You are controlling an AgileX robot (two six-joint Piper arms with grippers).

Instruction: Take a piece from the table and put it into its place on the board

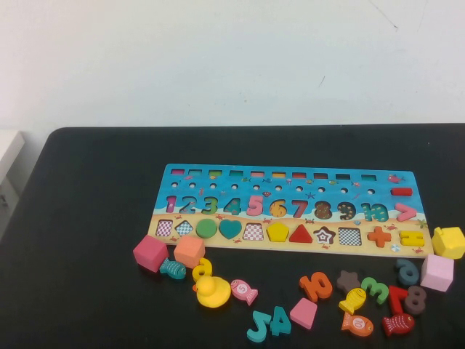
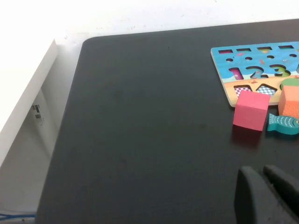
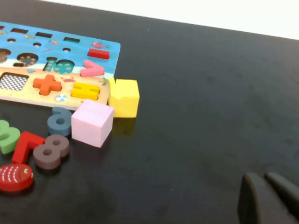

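Both hands parked off board [image 1: 290, 207], neither in high view. Left hand [image 2: 266, 196] well above bare surface [image 2: 140, 140], near pink cube [image 2: 251, 110]; fingers together, empty. Right hand [image 3: 268, 198] likewise closed, empty, well apart from yellow block [image 3: 124, 96]. Pentagon [image 1: 277, 232] sits flush in its slot, between checkered square and red triangle [image 1: 301, 234]. Judgement: placement looks done, arms retracted. Next move, if any: pick another loose piece; needs opening fingers first.

We see bare table [image 1: 87, 189] along its left, right and far edges around the board [image 1: 290, 207], while cubes [image 1: 150, 252], numbers [image 1: 317, 286] and fish [image 1: 397, 323] crowd the strip between board and near edge.
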